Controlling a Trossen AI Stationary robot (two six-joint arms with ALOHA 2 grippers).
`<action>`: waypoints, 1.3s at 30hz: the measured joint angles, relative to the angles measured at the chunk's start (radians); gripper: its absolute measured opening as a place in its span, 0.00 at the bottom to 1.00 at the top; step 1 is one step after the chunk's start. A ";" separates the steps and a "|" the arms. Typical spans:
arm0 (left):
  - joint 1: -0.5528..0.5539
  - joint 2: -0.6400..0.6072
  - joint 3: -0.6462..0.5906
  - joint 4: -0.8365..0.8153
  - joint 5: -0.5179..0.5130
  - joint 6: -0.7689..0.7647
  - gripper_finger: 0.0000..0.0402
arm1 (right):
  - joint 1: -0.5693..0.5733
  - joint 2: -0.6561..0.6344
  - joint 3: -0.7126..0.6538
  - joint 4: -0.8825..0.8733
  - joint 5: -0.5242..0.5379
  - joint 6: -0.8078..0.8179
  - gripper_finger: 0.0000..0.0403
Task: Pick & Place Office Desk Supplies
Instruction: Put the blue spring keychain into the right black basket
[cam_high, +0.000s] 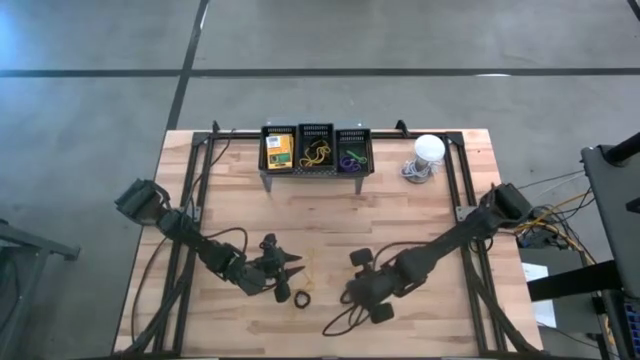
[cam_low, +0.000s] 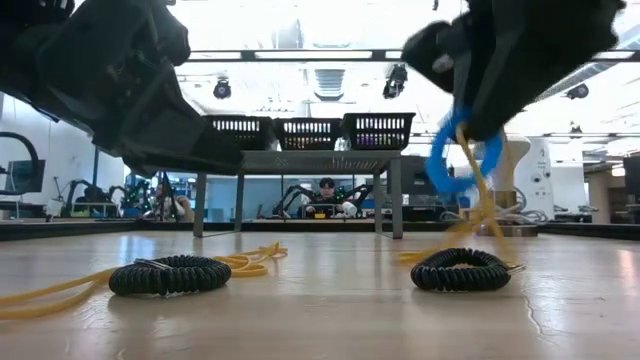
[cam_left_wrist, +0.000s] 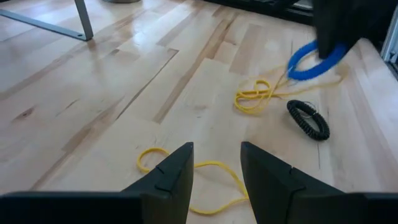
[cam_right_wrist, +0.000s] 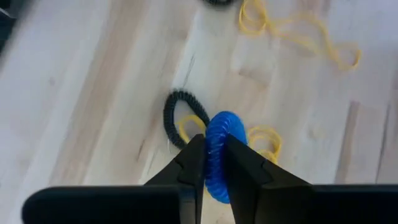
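My right gripper (cam_right_wrist: 214, 163) is shut on a blue coil ring (cam_right_wrist: 219, 127), which hangs above the table (cam_low: 458, 150). Below it lie a black coil ring (cam_right_wrist: 177, 117) and yellow rubber bands (cam_right_wrist: 264, 140). A yellow strand (cam_low: 484, 205) runs from the blue ring down to the table. My left gripper (cam_left_wrist: 216, 168) stands open just above another yellow rubber band (cam_left_wrist: 208, 167), touching nothing. A second black coil ring (cam_low: 170, 275) lies near it. My right gripper pinches the blue ring's coiled band (cam_right_wrist: 216, 140) between its two fingers. The fingers slant down from above and lie across the band. The ring stands on edge, lifted clear of the table. Whether the yellow strand is caught with it I cannot tell.
At the far edge a grey shelf (cam_high: 268, 178) carries three black baskets (cam_high: 315, 150) holding crayon boxes and rubber bands. A white bulb-like object (cam_high: 428, 150) stands to their right. More yellow bands (cam_left_wrist: 255, 96) lie between the two grippers.
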 joint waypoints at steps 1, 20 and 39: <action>0.000 0.000 0.000 -0.004 0.000 0.000 0.34 | 0.000 -0.014 -0.009 0.015 0.000 -0.011 0.11; 0.000 0.000 0.000 -0.044 0.000 -0.025 0.34 | -0.173 -0.014 -0.459 0.833 0.118 0.124 0.18; 0.001 0.000 0.000 -0.048 0.000 -0.025 0.34 | -0.248 -0.021 -0.454 0.799 0.013 0.068 0.48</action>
